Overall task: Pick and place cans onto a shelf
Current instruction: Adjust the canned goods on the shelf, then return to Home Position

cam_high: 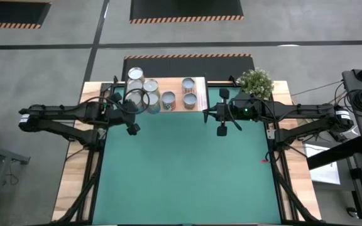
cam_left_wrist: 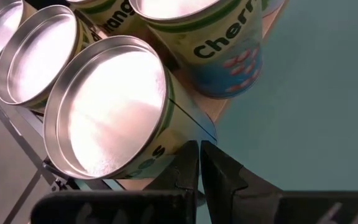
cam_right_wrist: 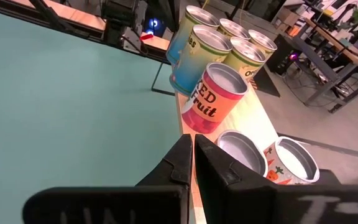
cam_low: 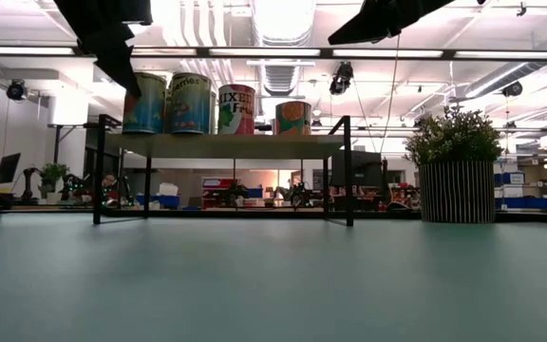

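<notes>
Behind front cans point(cam_low: 190, 104) — others hidden

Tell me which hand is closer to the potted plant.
Right. The right hand sits over the green mat just beside the potted plant; the left hand is across the table, by the shelf's far end.

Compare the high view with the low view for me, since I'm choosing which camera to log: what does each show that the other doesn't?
Only the high view shows both arms whole, with the left gripper by the shelf's left end and the right gripper just off its right end, both shut over the green mat, plus the cans' round tops.
Only the low view shows the can labels side-on, the shelf's black legs, and the room behind.
Both show the cans standing on the shelf and the potted plant to its right.
</notes>
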`<state>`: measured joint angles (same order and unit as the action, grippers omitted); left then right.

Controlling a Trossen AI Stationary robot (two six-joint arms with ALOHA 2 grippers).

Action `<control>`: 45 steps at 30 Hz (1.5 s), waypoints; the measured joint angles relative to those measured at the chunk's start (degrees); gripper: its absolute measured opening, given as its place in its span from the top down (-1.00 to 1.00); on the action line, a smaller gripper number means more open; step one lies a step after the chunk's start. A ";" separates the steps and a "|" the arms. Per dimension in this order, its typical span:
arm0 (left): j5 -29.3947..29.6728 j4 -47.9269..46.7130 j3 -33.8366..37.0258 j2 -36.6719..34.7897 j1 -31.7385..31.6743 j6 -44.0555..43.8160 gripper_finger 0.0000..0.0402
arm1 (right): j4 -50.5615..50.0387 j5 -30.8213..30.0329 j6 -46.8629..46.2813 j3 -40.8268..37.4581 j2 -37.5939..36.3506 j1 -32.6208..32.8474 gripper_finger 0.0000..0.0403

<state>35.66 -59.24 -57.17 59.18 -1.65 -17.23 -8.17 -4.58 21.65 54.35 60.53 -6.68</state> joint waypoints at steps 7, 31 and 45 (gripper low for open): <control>-0.16 1.20 0.00 -0.07 0.29 -0.01 1.00 | -0.05 0.00 0.00 0.00 0.00 0.00 0.96; -4.55 37.61 6.82 -7.36 20.02 24.92 1.00 | 0.93 0.15 1.49 -1.23 -0.02 0.00 0.96; -5.22 44.40 19.77 -28.07 20.00 25.91 1.00 | 8.92 5.03 4.91 -5.89 -0.75 0.00 0.96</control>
<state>30.44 -14.84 -37.39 31.11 18.35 8.69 0.74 0.45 26.56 48.46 59.79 -6.68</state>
